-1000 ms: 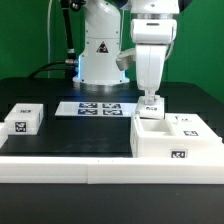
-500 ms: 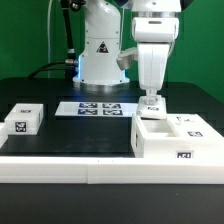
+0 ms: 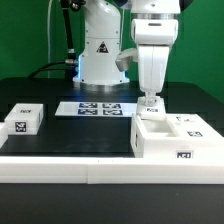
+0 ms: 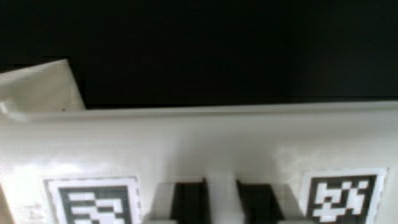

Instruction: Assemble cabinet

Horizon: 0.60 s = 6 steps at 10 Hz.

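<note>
The tool [image 3: 150,104] hangs straight down over a white tagged piece just behind the cabinet [image 3: 165,143], at the end toward the exterior view's left. The cabinet lies on the tabletop [image 3: 90,135] at that view's right, long side running across the view. The tool's 2 fingers are nearly closed.

watching remotely, i see one small change only. cabinet [image 3: 160,142] shifted slightly toward exterior view's right and slightly down in frame versus a second ago. front tag [image 3: 183,155] on its face moved same way. open compartment [image 3: 154,127] on top likewise sits touch lower in picture. nearly all of shift came in first half second; last half second adds almost nothing i can make out.
</note>
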### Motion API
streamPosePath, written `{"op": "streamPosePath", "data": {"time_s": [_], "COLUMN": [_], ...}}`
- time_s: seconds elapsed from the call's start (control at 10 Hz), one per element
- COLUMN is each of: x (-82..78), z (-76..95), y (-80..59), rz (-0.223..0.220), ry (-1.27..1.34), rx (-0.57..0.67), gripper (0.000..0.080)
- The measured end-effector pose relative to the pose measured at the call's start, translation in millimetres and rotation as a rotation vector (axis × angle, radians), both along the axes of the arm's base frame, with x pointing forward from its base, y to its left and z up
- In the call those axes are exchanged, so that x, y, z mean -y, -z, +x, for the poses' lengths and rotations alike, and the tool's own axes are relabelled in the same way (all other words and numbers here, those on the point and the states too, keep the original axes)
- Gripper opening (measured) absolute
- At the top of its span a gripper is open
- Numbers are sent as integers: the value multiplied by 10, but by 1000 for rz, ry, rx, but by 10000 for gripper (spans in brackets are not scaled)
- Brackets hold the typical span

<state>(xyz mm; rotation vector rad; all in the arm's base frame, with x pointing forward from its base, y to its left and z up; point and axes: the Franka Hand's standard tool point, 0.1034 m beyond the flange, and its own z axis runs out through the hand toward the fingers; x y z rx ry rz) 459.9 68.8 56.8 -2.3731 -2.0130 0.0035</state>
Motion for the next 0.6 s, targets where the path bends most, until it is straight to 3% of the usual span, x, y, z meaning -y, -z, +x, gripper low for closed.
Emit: {"op": "streamPosePath", "data": {"time_s": [0.6], "x": [35], "z": [87], "y": [-5], "rz": [0], "ry": [-50], "rx": [-6], "gripper": [70]}}
